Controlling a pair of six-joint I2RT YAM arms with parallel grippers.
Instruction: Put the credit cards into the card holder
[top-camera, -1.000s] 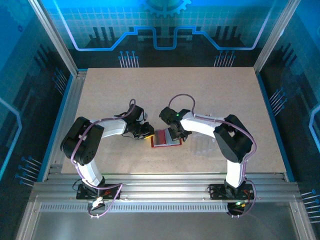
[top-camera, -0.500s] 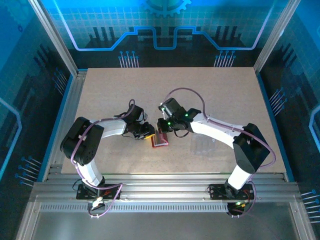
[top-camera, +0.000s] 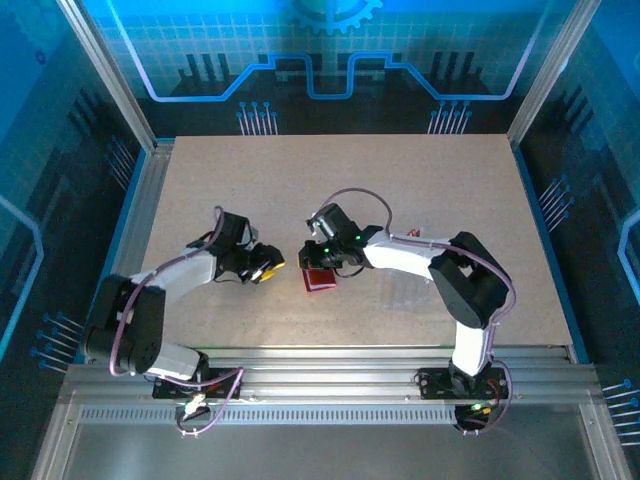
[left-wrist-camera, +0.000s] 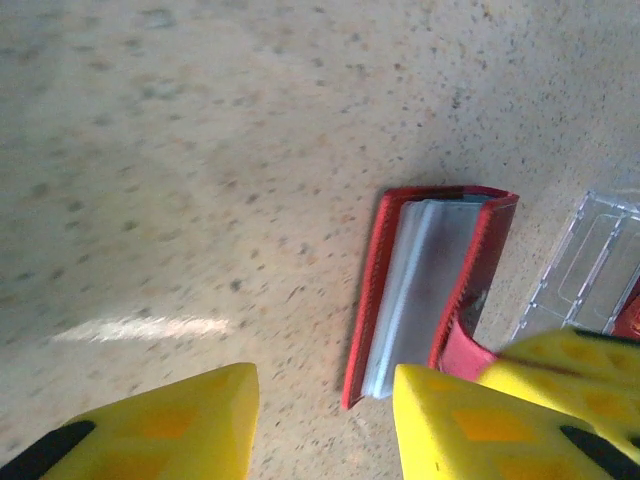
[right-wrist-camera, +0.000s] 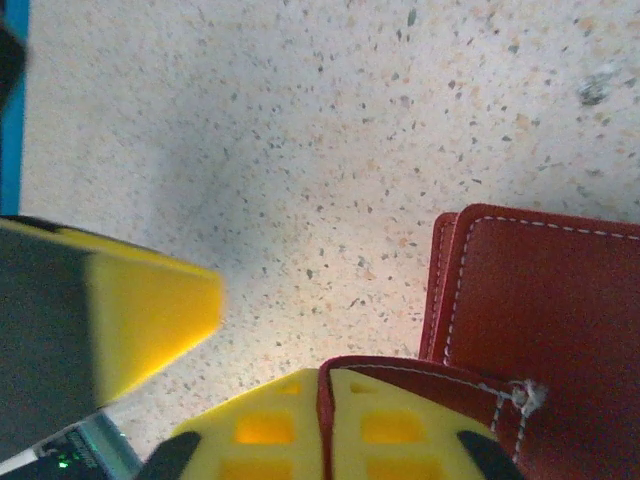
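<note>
Right wrist: R end effector (right-wrist-camera: 325, 405), barely parted, pinching card holder (right-wrist-camera: 545, 300).

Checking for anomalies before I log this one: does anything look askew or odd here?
The card holder sits half-folded, clear sleeves bunched inside, rather than lying flat; the right pincer is against its outer side.

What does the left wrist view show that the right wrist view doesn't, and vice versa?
Left wrist adds: the card holder with its clear inner pockets edge-on between red covers, a clear plastic box beside it, and the open, empty left hand. Right wrist adds: the holder's stitched red outer cover, its flap pinched in the right hand. Shared: the card holder on the speckled table.
</note>
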